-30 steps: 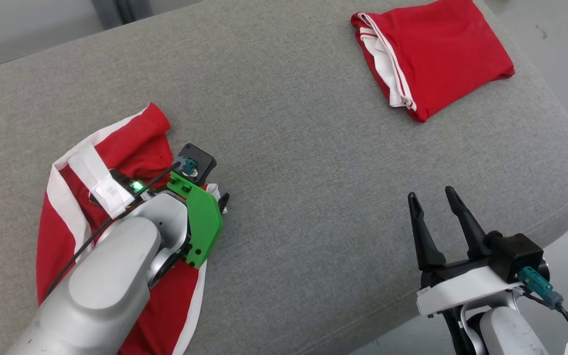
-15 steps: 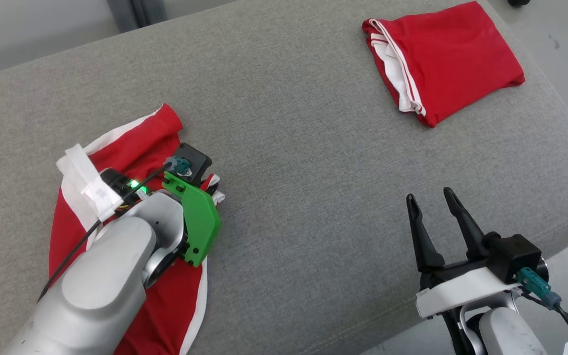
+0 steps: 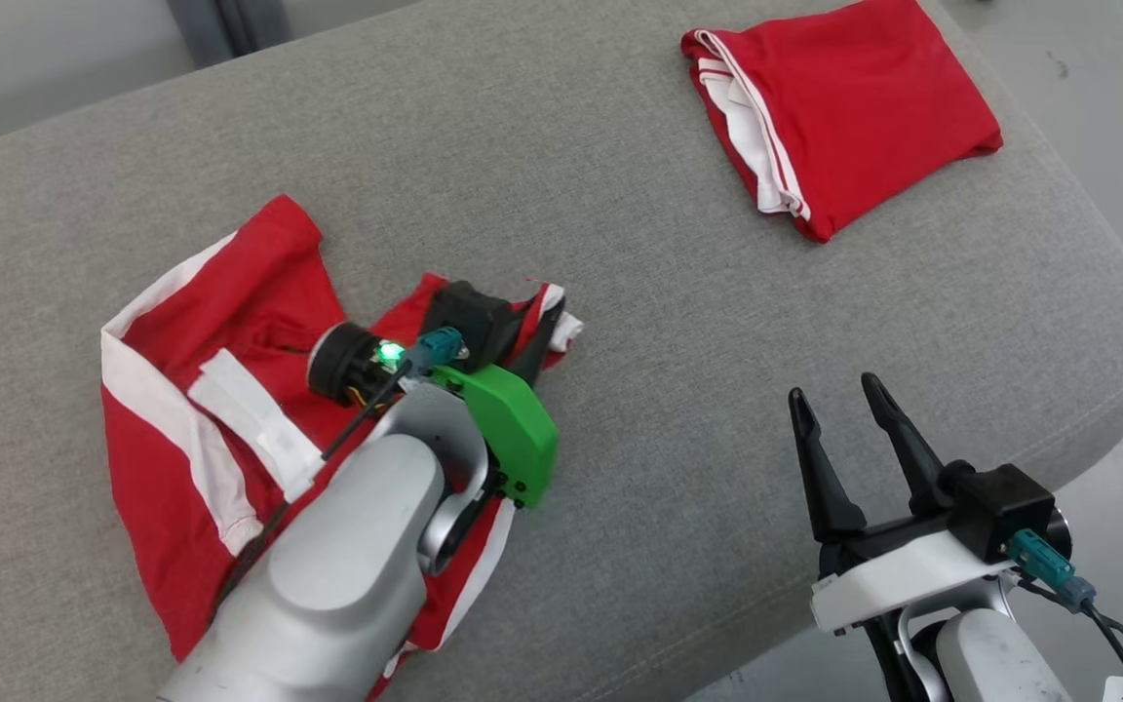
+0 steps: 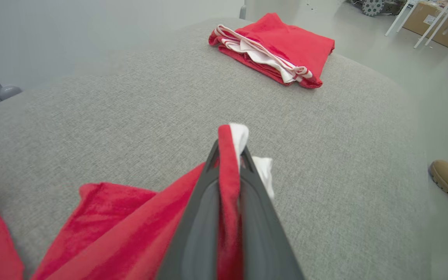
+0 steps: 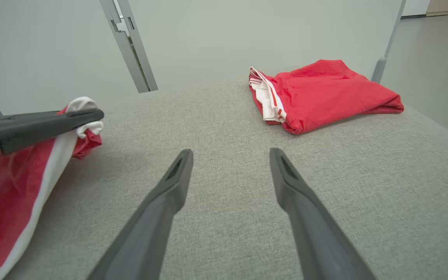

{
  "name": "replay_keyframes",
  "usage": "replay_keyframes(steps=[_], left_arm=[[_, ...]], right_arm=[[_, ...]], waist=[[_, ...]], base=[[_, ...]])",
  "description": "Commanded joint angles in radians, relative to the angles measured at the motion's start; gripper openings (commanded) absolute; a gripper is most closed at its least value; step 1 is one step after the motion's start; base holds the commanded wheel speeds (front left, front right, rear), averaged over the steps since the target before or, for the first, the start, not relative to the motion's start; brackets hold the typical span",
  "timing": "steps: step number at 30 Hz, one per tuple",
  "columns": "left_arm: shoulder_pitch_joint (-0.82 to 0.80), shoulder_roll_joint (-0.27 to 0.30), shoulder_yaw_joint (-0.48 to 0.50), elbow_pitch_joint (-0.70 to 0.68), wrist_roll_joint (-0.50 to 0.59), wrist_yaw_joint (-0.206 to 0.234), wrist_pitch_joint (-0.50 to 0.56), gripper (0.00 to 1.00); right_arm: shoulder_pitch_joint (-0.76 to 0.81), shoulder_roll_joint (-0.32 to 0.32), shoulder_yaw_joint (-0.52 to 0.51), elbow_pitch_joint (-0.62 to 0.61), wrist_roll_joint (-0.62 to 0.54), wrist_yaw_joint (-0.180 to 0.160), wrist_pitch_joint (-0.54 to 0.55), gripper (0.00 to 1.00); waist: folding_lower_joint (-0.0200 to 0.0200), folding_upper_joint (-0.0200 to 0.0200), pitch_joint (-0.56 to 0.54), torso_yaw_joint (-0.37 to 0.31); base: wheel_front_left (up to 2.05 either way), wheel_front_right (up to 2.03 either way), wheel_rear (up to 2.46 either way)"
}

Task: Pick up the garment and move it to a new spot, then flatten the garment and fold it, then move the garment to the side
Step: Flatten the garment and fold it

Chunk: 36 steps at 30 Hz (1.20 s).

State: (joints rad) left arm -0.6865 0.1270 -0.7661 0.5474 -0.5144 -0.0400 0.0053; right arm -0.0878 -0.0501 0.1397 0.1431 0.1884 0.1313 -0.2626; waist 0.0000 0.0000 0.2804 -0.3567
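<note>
Red-and-white fabric: garment (image 3: 181, 429) lies rumpled on the near-left part of the grey bench (image 3: 639, 322), with its right edge raised off the surface.
Left gripper (image 4: 230, 153): fingers (image 4: 202, 233) are closed on a red fold with white trim at the garment's right edge. The trim pokes out past the tips.
Right gripper (image 3: 832, 390): fingers are spread apart and hold nothing. It hovers over bare bench near the front-right edge, well apart from the garment.
Folded garment (image 3: 854, 107): a second red piece at the far right of the bench, not the one in hand.
Handling: likely light, soft and limp, so it will drape and trail from a single pinch. The cloth looks napped, not slippery.
Fragility: none apparent. The risk is bunching, or the bulk dragging on the upholstery.
Grip spot: the hemmed, trimmed edge looks like the best hold, thicker than plain cloth. The pinch seems deep enough.
Second hold: flattening probably needs the right fingers on an opposite corner or on the waistband strip (image 3: 250, 419).
</note>
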Motion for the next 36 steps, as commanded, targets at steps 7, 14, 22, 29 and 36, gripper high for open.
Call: replay_keyframes(steps=[7, 14, 22, 29, 36], left_arm=[[0.041, -0.067, -0.064, 0.060, -0.036, -0.047, -0.123, 1.00], [0.057, -0.075, -0.082, 0.046, -0.113, -0.064, -0.170, 1.00], [0.151, -0.010, 0.013, -0.088, -0.158, 0.005, -0.247, 1.00], [0.346, 0.070, 0.136, -0.267, -0.134, 0.115, -0.269, 1.00], [0.551, 0.077, 0.284, -0.398, -0.046, 0.146, -0.270, 1.00]], right_arm=[[0.000, 0.000, -0.004, 0.005, -0.004, -0.001, -0.003, 1.00], [0.020, 0.000, -0.019, 0.009, -0.007, -0.001, -0.003, 1.00], [0.049, -0.001, -0.075, 0.006, -0.030, -0.001, -0.003, 1.00], [0.071, -0.001, -0.139, 0.003, -0.065, -0.001, -0.003, 1.00], [0.084, -0.001, -0.175, 0.018, -0.092, -0.001, -0.003, 1.00]], waist=[[0.0000, 0.0000, 0.022, -0.035], [0.0000, 0.0000, -0.005, -0.014], [0.0000, 0.0000, -0.080, 0.077], [0.0000, 0.0000, -0.153, 0.180], [0.0000, 0.0000, -0.207, 0.273]], base=[[0.00, 0.00, 0.00], [0.00, 0.00, 0.00], [0.00, 0.00, 0.00], [0.00, 0.00, 0.00], [0.00, 0.00, 0.00]])
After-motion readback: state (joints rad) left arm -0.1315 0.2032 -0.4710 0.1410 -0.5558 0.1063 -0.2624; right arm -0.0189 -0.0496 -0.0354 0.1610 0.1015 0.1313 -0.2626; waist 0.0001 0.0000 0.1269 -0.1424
